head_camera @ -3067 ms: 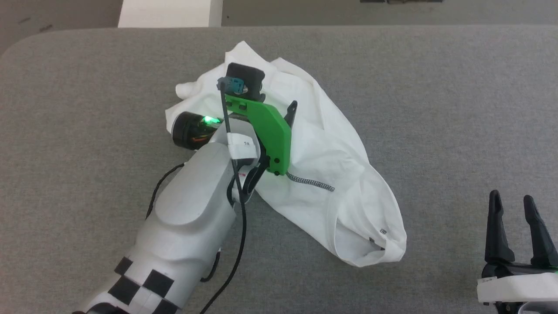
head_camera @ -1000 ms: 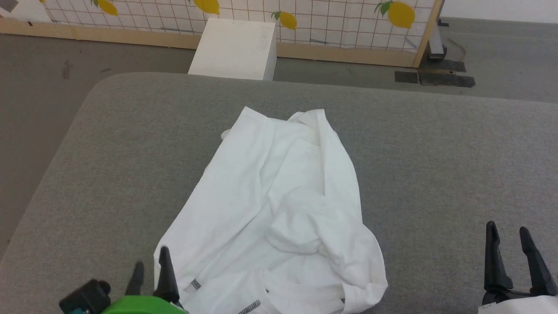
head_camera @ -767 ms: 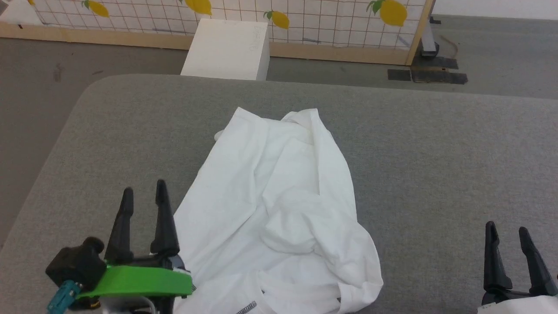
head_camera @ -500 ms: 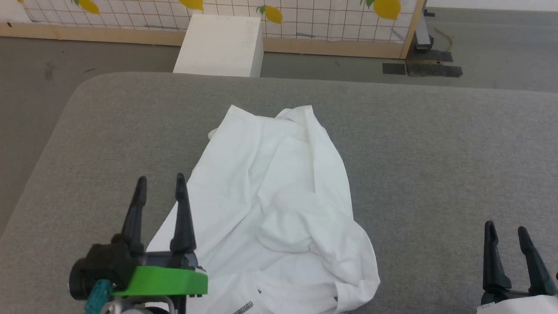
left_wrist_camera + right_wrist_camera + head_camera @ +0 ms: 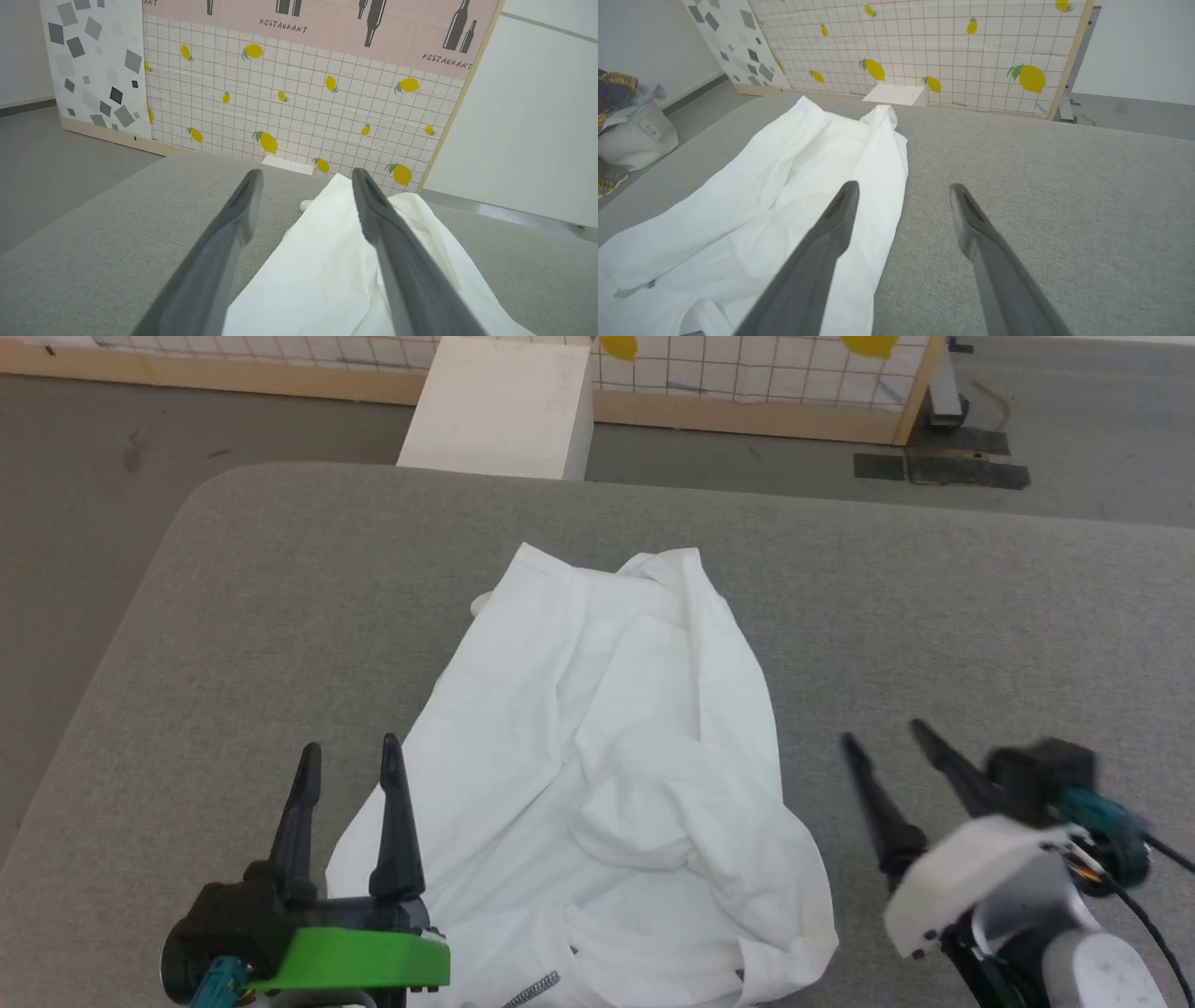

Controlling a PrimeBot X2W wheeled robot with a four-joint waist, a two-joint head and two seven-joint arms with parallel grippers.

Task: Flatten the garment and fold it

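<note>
This looks like a robotics test lab dressed up as a set, not a real eatery. Behind the work surface stand printed boards. One is a lemon-and-grid panel (image 5: 299, 116) in a bare wooden frame (image 5: 457, 102), topped by a pink strip (image 5: 327, 23) reading "RESTAURANT" between bottle silhouettes. Beside it is a board of scattered grey squares (image 5: 93, 70). Past them I see plain white wall (image 5: 528, 130) and grey floor (image 5: 233, 429). The table (image 5: 934, 597) is wrapped in grey fabric. The robot's left gripper (image 5: 350, 744) rides on a green bracket (image 5: 364, 971) with a teal plug (image 5: 217, 980) exposed.
</note>
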